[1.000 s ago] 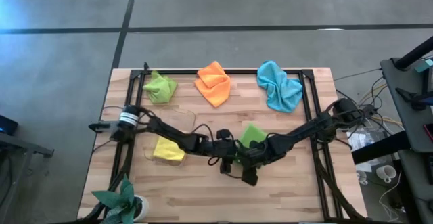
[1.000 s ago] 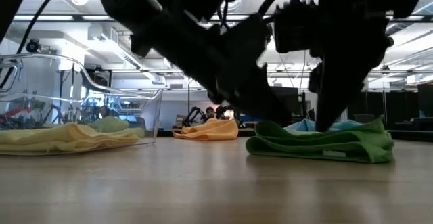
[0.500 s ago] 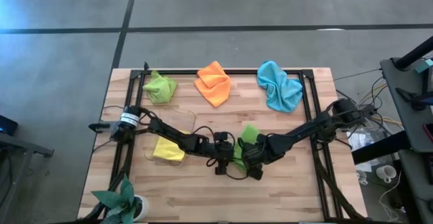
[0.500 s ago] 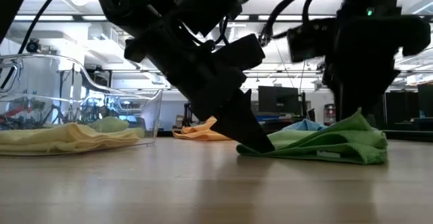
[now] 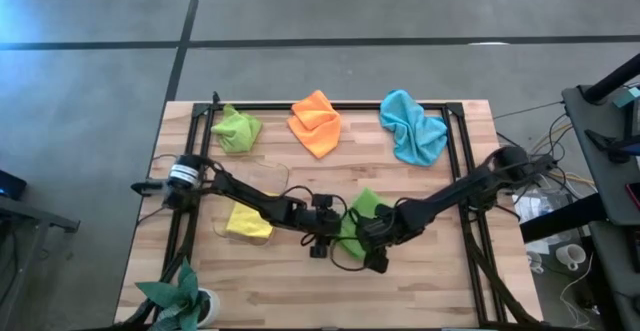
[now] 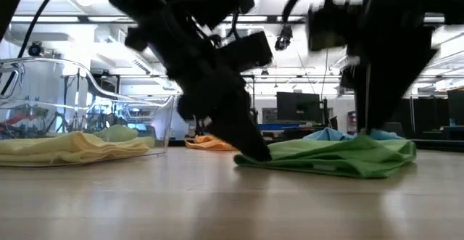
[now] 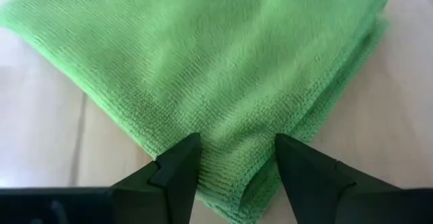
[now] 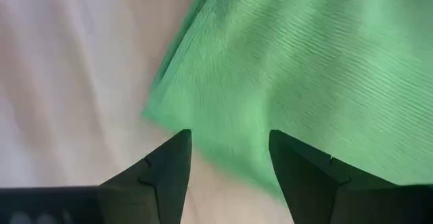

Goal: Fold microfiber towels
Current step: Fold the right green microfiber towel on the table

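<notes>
A darker green towel lies folded on the wooden table near its middle; it also shows in the low view. My left gripper is open at the towel's left corner, also seen in the high view. My right gripper is open over the towel's near edge and stands above the towel's right part in the low view. Lime green, orange and light blue towels lie crumpled along the far edge. My left gripper's open fingers stand on either side of the towel's folded corner, slanting down from the table's left. In the low view a fingertip meets the towel's edge on the table. The towel lies flat. My right gripper's open fingers come down from above on the towel's near edge. The fingertips show in the wrist picture, but I cannot tell whether they touch. The towel lies on the table.
A yellow towel lies in a clear tray at the left. A green plant stands at the near left corner. Black frame rails run along the table's sides. Bare wood shows at the near right.
The darker green towel has slid toward the table's near-left. Half a second ago its right part stood raised in a peak under my right gripper; now it lies lower and more spread out. My left gripper has gone a little toward the left with the towel's corner.
</notes>
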